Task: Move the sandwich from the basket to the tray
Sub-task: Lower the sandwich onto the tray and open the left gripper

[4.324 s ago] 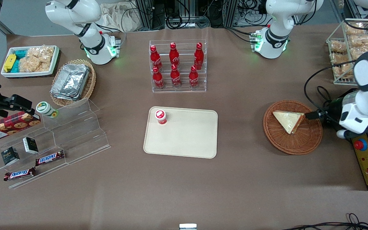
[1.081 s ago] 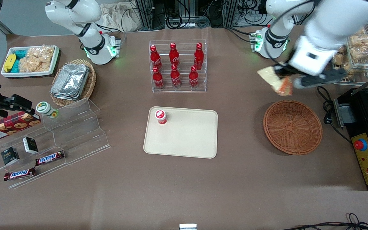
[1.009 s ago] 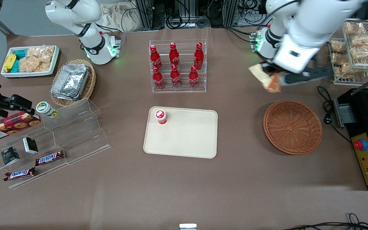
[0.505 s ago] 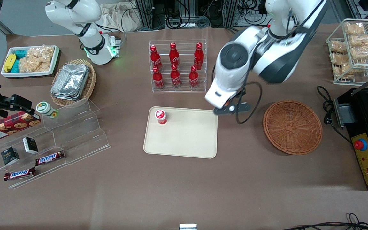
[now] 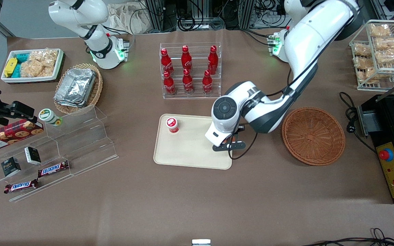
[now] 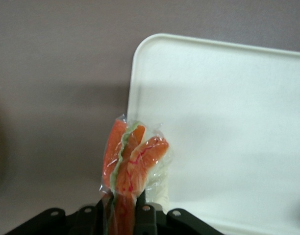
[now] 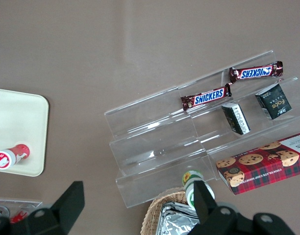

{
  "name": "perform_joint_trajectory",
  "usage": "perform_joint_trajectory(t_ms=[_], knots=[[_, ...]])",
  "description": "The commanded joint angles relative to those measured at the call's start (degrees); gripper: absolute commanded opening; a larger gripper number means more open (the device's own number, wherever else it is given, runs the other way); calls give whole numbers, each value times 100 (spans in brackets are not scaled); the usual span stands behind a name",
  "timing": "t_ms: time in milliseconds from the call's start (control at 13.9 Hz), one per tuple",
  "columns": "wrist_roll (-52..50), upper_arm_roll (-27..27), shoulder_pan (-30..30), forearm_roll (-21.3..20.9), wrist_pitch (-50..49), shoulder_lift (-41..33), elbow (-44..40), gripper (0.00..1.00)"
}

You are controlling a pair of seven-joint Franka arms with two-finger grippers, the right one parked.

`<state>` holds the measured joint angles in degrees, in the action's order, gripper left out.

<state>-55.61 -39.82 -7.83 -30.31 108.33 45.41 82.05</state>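
The basket sits bare on the desk at about 3 o'clock from the tray, so the pick-up part of the job looks done. The sandwich is out of it and in the air, clamped in the pincer: the wrist view shows the two fingers closed against its wrapped sides, with the orange and green filling edge facing the camera.

From the front, the pincer hangs over the tray's edge nearest the basket, roughly at 4 o'clock from the small red-capped bottle that stands in the tray's corner. The arm hides the sandwich in that view. The wrist view places the sandwich right at the tray's rim, partly over the desk and partly over the beige surface.

What seems left: carry it a little further inward over open tray, lower it, and let go. How high it hangs above the tray cannot be told
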Motion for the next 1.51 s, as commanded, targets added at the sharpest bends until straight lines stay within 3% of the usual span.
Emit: perform_joint_trajectory(t_ms=[0,144,288,360,505,937,1441], knots=[[-230,341,-489,-273,56,442,-558,22],[-266,676,-762,-265,259,504,-602,23],[-266,712,-799,-265,259,513,-611,37],[-258,712,-816,-282,268,504,-620,81],[-275,721,-816,-274,259,496,-742,100],[-890,704,-737,24,-328,-267,-893,100],[-304,668,640,1193,-1524,-2025,-656,100]])
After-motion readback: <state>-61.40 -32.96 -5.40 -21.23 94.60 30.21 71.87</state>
